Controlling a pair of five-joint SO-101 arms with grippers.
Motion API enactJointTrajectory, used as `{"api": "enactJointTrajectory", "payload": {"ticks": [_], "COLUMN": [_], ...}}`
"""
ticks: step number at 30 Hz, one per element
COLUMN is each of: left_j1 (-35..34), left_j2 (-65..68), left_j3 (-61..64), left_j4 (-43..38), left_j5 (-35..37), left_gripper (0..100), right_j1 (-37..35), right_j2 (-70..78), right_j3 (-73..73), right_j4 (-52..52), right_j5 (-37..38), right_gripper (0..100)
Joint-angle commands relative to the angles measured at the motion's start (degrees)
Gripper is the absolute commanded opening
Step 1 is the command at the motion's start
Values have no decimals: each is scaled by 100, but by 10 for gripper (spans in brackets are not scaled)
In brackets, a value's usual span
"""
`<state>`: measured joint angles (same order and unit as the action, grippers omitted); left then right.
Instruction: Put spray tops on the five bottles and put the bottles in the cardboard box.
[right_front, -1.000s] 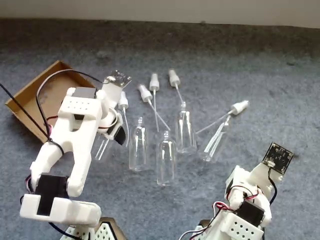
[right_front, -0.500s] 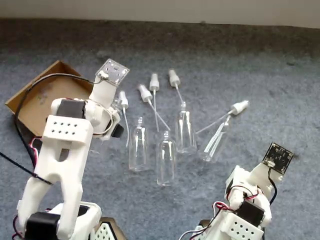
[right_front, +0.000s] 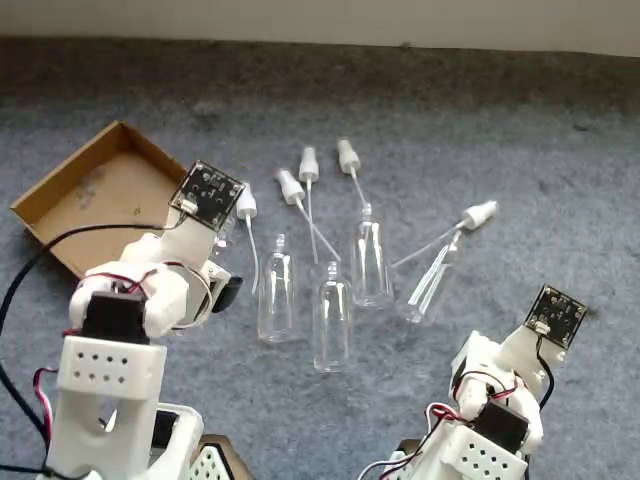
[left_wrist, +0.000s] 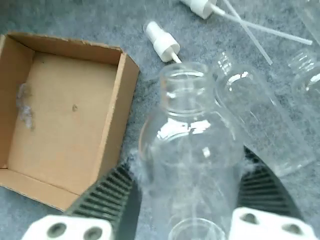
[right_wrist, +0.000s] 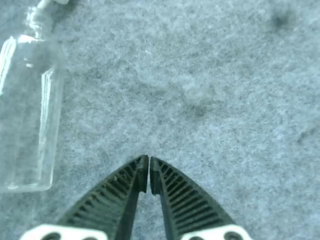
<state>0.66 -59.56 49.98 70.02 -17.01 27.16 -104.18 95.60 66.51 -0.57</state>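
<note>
The left hand (left_wrist: 186, 167) grips a clear bottle (left_wrist: 187, 125) by its body, with the neck open and no spray top on it; the bottle sits just beside a corner of the cardboard box (left_wrist: 65, 125). The right hand (right_wrist: 149, 174) is closed on nothing, low over the grey carpet (right_front: 500, 130), near a lying bottle (right_wrist: 27, 115); four loose spray tops (right_front: 308, 165) lie mid-carpet, a fifth (right_front: 478, 213) by that bottle's neck.

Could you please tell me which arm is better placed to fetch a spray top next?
Right, probably. The right tool is shut on nothing over the carpet, while the left tool is clamped on a bottle. A spray top lies nearby.
</note>
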Motion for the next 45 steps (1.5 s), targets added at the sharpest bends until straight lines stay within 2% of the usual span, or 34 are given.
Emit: {"api": "enactJointTrajectory", "payload": {"ticks": [1, 5, 7, 13, 20, 23, 29, 38, 45], "left_j1": [233, 479, 505, 532, 532, 497, 532, 532, 532], "left_j2": [-945, -1868, -2237, -3090, -4251, -4611, -4497, -4497, -4488], "left_j3": [558, 1552, 1833, 2176, 2879, 3257, 3776, 4224, 4716], "left_j4": [-800, -1846, -2084, -2136, -2145, -2488, -3525, -3701, -4536], "left_j5": [-18, 0, 53, 1424, 1442, 1442, 1459, 1459, 1468], "left_gripper": [204, 204, 204, 204, 204, 204, 204, 204, 204], "right_j1": [57, 66, 66, 66, 40, 40, 66, 31, 31], "right_j2": [-31, -31, -31, -31, -40, -40, -40, -40, -48], "right_j3": [752, 752, 752, 752, 752, 752, 752, 752, 752], "right_j4": [-92, -92, -92, -92, -92, -92, -92, -92, -295], "right_j5": [-18, -18, -18, -18, -18, -18, -18, -18, -18], "right_gripper": [9, 9, 9, 9, 9, 9, 9, 9, 9]}}
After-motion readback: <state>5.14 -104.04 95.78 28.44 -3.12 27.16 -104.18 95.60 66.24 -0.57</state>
